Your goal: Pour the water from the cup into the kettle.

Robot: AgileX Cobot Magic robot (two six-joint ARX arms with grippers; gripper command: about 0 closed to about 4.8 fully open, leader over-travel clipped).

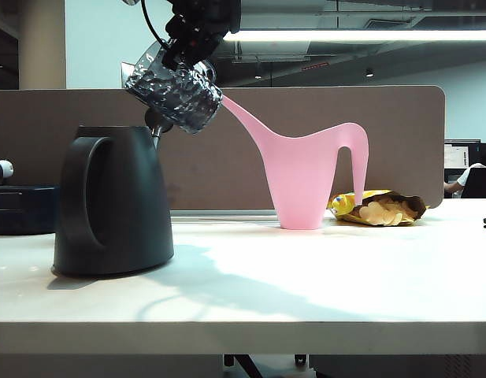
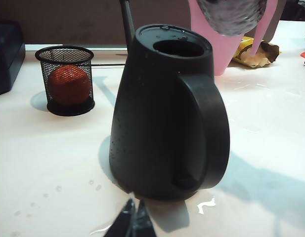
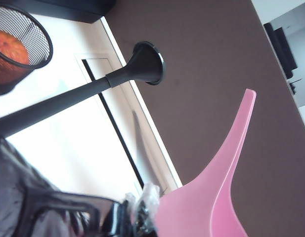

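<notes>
Exterior: low, table-level, side-on. Left wrist: near kettle (image 2: 167, 113). Right wrist: tilted, close. All share pink watering can (image 1: 306, 177).

— That kettle (image 1: 113, 201) is matte black all over, handle too.

— And the cup (image 1: 176, 93)? Dark, greyish glass, dimpled like hammered metal.

— The watering can (image 1: 306, 177) is plain pale pink.

— There's a black mesh basket (image 2: 68, 79) with something orange-red showing inside, and a yellow crisp packet (image 1: 380, 206) on the cream table (image 1: 306, 291).

R tool (image 1: 182, 49) up high, rolled over, clamped; L tool (image 2: 132, 222) low, tips together.
</notes>
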